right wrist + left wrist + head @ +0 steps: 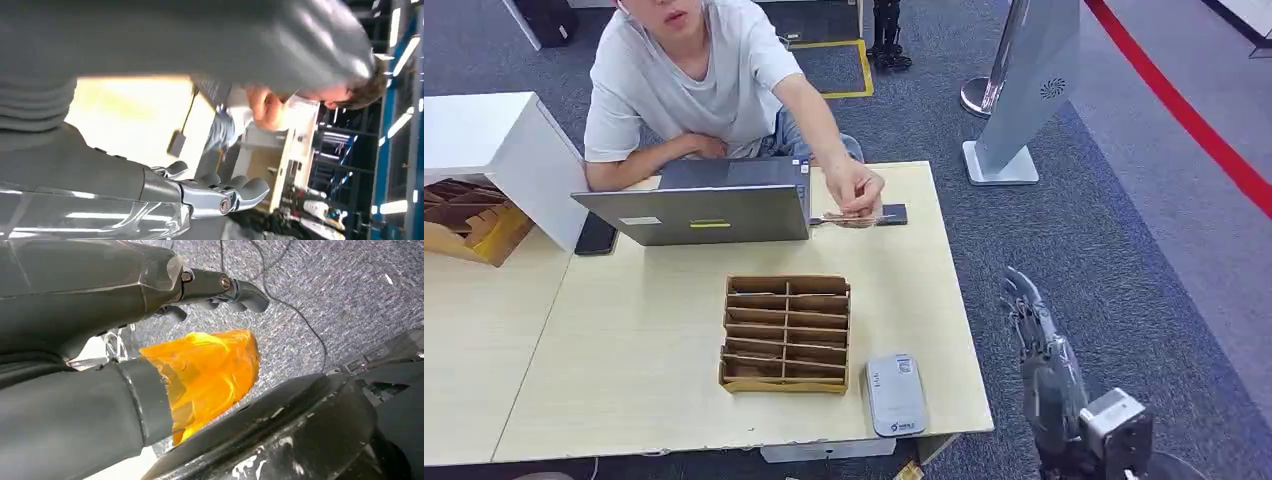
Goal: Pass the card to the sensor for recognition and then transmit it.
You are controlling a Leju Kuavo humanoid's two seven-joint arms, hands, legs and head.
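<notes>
Bench (624, 330): pale wood-grain laminate, matt. Divider tray (786, 333): brown corrugated cardboard. Sensor (894, 394): smooth grey plastic. Laptop (704, 205): matt grey metal. Floor carpet (1114, 240): rough grey-blue weave. Right hand (1034, 325): silver metal, semi-gloss.

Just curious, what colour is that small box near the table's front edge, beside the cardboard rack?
The box is light grey, clearest in the head view.

Head view is evenly lit and sharp with soft shadows; the right wrist view is blurred, its desk (135, 120) overexposed.
</notes>
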